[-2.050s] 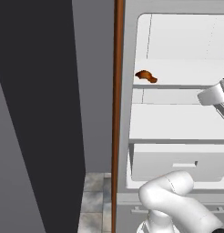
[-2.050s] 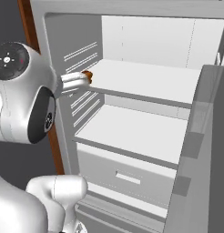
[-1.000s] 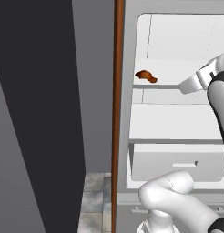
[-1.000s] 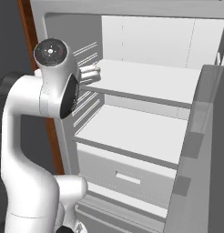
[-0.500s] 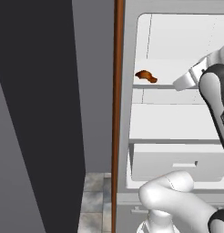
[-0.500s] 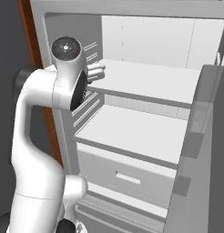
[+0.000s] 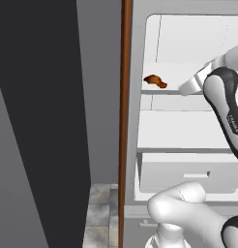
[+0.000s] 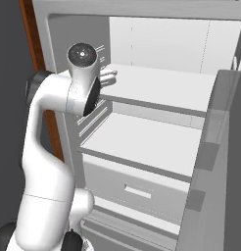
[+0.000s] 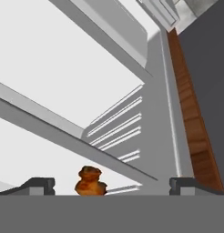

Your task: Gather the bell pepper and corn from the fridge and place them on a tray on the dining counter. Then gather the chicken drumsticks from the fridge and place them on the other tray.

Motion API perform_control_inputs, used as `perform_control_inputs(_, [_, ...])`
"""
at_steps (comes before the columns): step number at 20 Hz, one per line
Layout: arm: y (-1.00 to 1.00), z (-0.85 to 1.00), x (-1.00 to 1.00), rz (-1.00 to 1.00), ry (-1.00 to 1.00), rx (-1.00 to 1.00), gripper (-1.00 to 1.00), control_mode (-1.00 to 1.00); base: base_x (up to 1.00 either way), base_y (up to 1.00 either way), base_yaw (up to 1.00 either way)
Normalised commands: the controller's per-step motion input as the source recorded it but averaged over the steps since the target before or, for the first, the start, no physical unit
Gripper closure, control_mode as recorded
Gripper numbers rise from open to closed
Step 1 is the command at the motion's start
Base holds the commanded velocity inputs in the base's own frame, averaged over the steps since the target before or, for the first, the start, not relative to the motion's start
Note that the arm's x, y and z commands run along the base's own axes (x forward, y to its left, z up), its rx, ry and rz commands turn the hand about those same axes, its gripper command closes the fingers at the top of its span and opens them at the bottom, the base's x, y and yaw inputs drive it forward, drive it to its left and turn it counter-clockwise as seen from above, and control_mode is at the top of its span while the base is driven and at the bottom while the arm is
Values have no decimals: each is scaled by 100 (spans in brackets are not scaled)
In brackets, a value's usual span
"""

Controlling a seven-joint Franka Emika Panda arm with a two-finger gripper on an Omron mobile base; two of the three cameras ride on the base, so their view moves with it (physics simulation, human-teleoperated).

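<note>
Chicken drumstick [image 7: 155, 81], a small orange-brown club-shaped piece of meat, lies on a white shelf [image 7: 174, 77] inside the tall pale grey fridge [image 7: 132, 121], in the upper middle of the left base view. It sits at the shelf's left end, close to the fridge's inner side wall.

In the hand view the same drumstick [image 9: 90, 181] shows at the bottom centre, between the two dark fingertips [image 9: 37, 184] of the claw [image 9: 111, 186]. The fingertips stand far apart, one at the lower left and one at the lower right, so the claw is released and grips nothing; neither tip touches the meat.

In the left base view the white arm with dark joints [image 7: 227, 111] rises along the right edge, and its hand reaches leftwards at shelf level, well apart from the drumstick.

In the right base view the arm [image 8: 49, 162] stands at the left, its hand pushed in over the upper shelf [image 8: 156, 88]. Below that shelf lie a second white shelf [image 8: 142, 139] and a drawer [image 8: 137, 188].

A reddish-brown wood strip [image 7: 124, 121] runs down beside the fridge's left edge.
</note>
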Motion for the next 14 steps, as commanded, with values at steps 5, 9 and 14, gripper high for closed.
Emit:
perform_control_inputs(5, [3,0,41,0,4,0,-100,-100,0,0,0])
perform_control_inputs(9, [3,0,36,0,8,0,-100,-100,0,0,0])
perform_control_inputs(14, [13,0,35,0,4,0,-100,-100,0,0,0])
